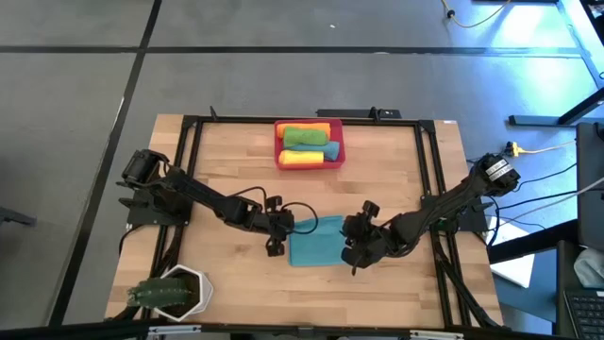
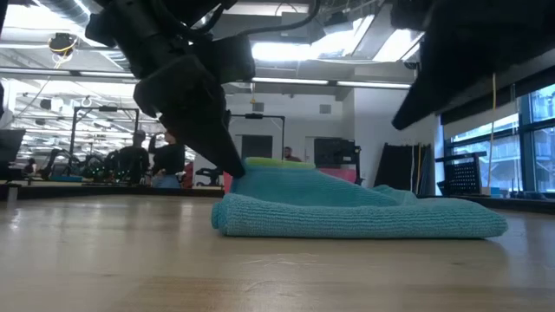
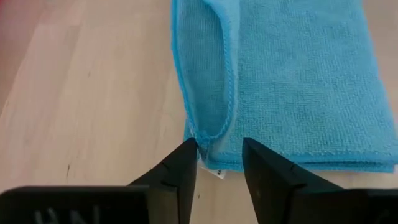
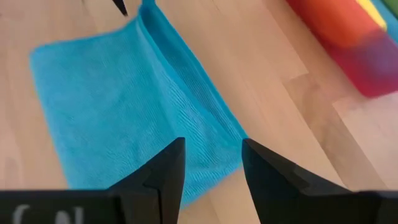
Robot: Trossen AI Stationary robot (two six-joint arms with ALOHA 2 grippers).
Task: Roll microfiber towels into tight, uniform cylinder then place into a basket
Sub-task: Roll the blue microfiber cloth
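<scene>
Towel work is sitting at the folding stage: a teal-blue towel (image 1: 316,241) is lying folded into a band at lower centre of the high view, on the wooden counter (image 1: 236,170), with its slightly longer axis running across the frame, below the basket (image 1: 309,144) at upper centre. That red-pink basket is already holding rolled towels (image 1: 307,142) in orange, green and yellow, well apart from the teal one. The left pincer (image 1: 280,229) is hovering at the towel's left edge, its fingers standing apart with a loose flap of cloth and the hem corner (image 3: 208,146) just in front of the gap, touching or nearly so; nothing is clamped between them. The right pincer (image 1: 354,244) is standing at the opposite, right edge, fingers likewise apart and empty, the band stretching away ahead of it in its wrist view. Both pincers are at the short ends, the left one nearer the cloth. Rolling will probably have to run along the long axis, so each would be working from a short end.
</scene>
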